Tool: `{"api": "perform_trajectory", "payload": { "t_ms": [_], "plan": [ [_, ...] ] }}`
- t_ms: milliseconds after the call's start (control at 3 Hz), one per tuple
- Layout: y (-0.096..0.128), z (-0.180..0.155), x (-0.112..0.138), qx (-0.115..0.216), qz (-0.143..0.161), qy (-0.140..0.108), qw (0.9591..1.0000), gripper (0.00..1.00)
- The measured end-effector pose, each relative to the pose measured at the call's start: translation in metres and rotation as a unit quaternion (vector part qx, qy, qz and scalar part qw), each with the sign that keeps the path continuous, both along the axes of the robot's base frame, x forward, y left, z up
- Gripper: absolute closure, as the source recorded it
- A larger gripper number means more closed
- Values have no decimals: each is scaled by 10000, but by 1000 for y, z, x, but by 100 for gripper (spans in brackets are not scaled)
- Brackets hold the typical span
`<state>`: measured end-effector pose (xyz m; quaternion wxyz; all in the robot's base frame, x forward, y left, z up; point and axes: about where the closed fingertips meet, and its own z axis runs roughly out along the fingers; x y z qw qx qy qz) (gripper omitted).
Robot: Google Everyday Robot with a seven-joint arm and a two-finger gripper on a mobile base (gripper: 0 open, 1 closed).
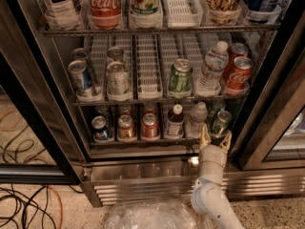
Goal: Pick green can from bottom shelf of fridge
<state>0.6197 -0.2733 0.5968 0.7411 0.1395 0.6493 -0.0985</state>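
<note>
The fridge [143,173] stands open, with wire racks of drinks. On the bottom shelf [143,141], at the far right, stands the green can [221,122], dark green with a silver top. My gripper [215,136] is open on its white arm, right in front of and just below the green can. Its tan fingertips [204,133] are spread at the shelf's front rail, with the can's base between them. The fingers hold nothing.
Left of the green can are a water bottle [196,119], a dark bottle [175,121], and red cans [149,126]. A paler green can [180,77] sits on the middle rack. The right glass door's frame [274,113] is close by. Cables [24,204] and a plastic bag [147,216] lie on the floor.
</note>
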Motion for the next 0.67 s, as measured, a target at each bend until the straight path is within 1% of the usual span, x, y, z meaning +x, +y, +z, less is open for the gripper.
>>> {"api": "perform_trajectory", "payload": {
  "t_ms": [333, 667],
  "plan": [
    [3, 0, 11, -3, 25, -14, 10000, 30],
    [4, 1, 25, 13, 31, -33, 10000, 31]
  ]
}}
